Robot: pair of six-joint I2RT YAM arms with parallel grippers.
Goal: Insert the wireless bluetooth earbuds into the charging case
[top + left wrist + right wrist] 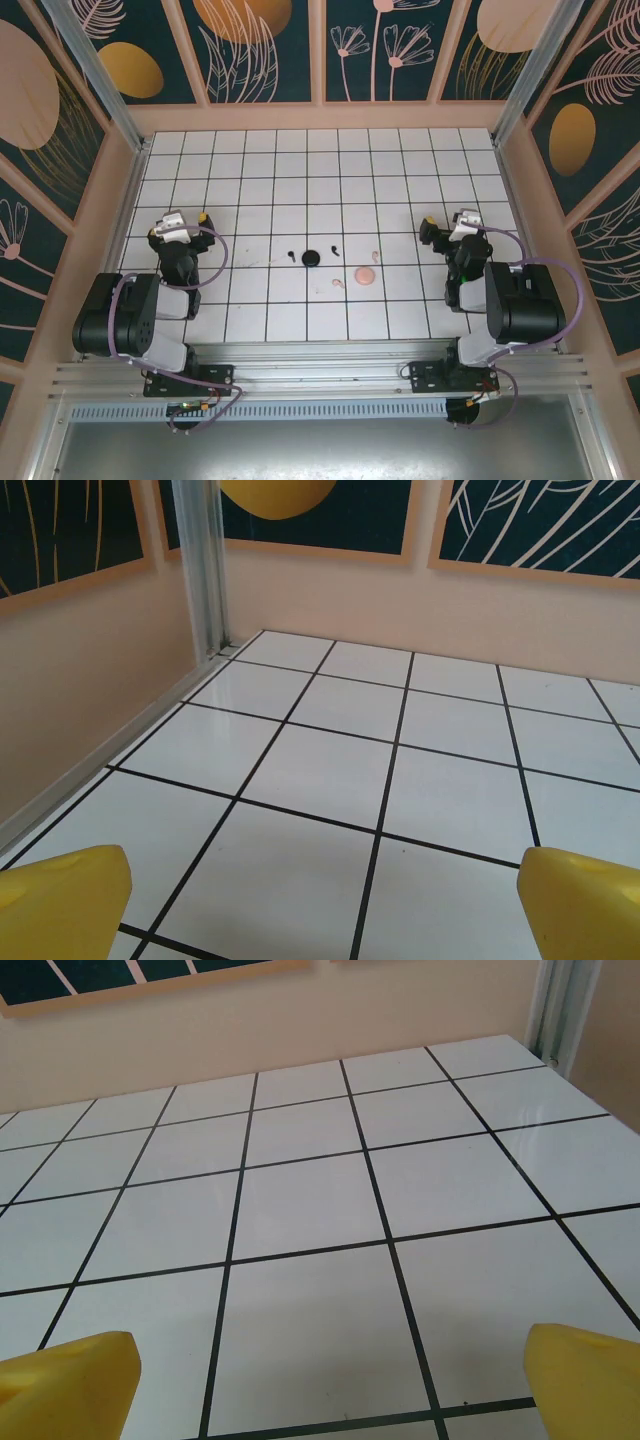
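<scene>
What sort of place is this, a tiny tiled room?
Most likely a robot test booth, not a room: a white tiled table walled by leaf-patterned panels, two robot arms bolted to a metal rail, and tiny earbuds laid out between them.

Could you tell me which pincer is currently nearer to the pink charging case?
Right. The right pincer is to the right of the pink charging case; the left pincer lies far to its left, beyond the black case.

Bright, even light; sharp frames, faint glare on glossy tiles (560, 1110).
</scene>
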